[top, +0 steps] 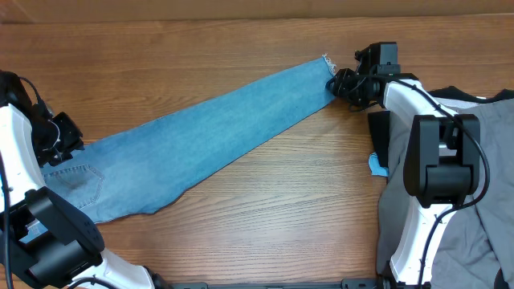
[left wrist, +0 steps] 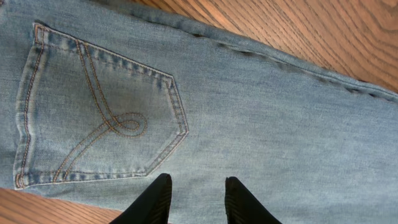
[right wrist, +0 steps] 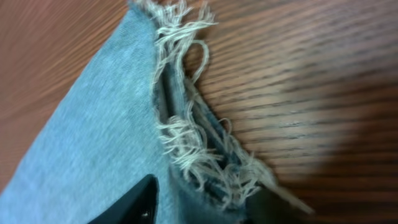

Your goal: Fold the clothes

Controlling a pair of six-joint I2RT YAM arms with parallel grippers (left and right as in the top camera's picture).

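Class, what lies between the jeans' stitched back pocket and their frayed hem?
Only plain denim: the leg of the jeans runs unbroken from back pocket to frayed hem, as the overhead view shows.

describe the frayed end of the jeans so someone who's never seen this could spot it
On the wooden table light blue jeans lie stretched diagonally from lower left to upper right. Follow them to their upper-right tip, next to the right gripper: that is the hem. Unlike the smooth denim elsewhere, it ends in loose white threads.

The jeans (top: 201,132) lie slantwise on the table (top: 281,197), pocket end by the left hand (left wrist: 198,182), hem at the right hand (right wrist: 202,191).
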